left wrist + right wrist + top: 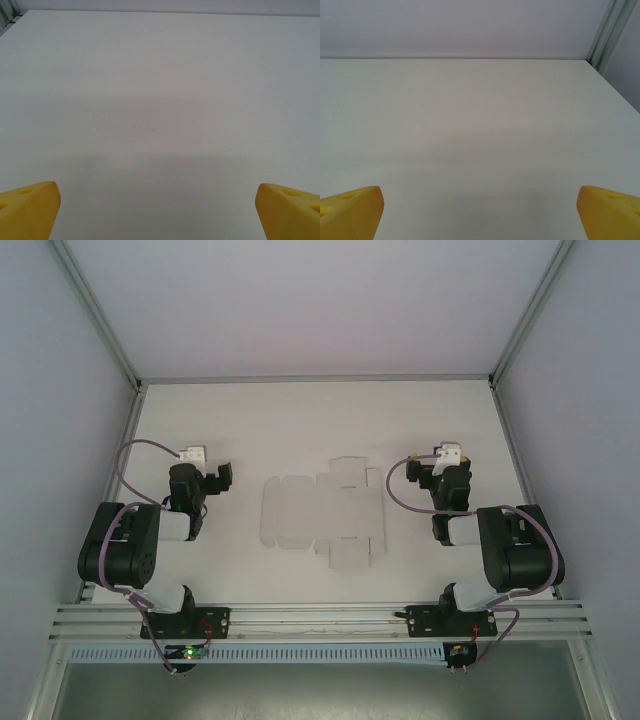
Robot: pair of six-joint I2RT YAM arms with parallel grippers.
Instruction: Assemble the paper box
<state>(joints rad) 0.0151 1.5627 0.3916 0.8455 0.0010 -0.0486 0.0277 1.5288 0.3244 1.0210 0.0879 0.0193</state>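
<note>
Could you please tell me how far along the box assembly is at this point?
Nothing looks done yet: the paper box lies as a flat, unfolded cut-out on the table between the arms. Nothing is in hand either: the left gripper and right gripper are both open and empty, one on each side of the sheet. All the folding of panels and flaps is left.

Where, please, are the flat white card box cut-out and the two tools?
flat white card box cut-out (330, 512): top external view, on a middle panel.
yellow-fingered left tool (160, 212): left wrist view, midway between its fingertips.
yellow-fingered right tool (480, 214): right wrist view, midway between its fingertips.
</note>
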